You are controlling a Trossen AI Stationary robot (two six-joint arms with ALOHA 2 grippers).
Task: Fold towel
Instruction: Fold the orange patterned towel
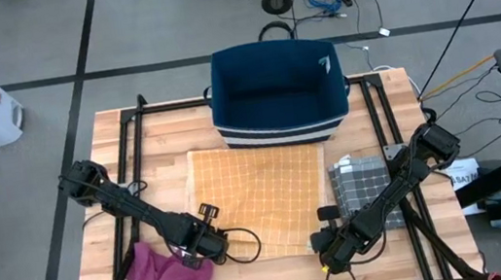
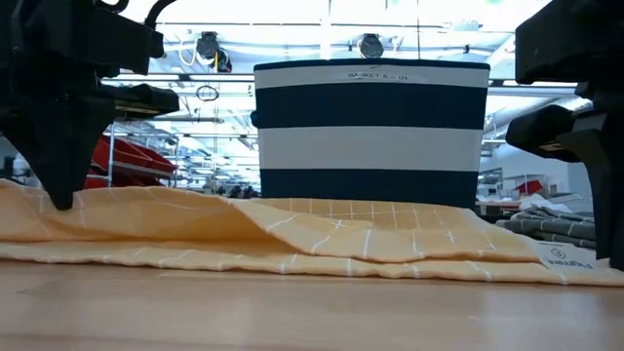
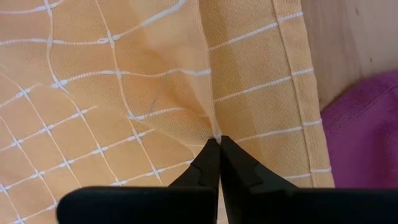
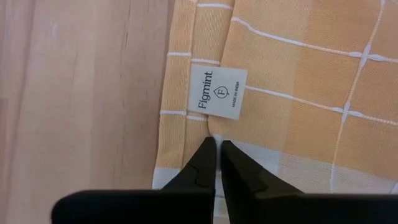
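Two grippers pinch the near edge of the orange towel (image 1: 259,198), which lies flat on the table (image 1: 103,141) before the navy basket (image 1: 278,92). Left gripper (image 3: 219,142) and right gripper (image 4: 218,144) have fingers pressed together on cloth. Lift both corners evenly so your fold stays square.
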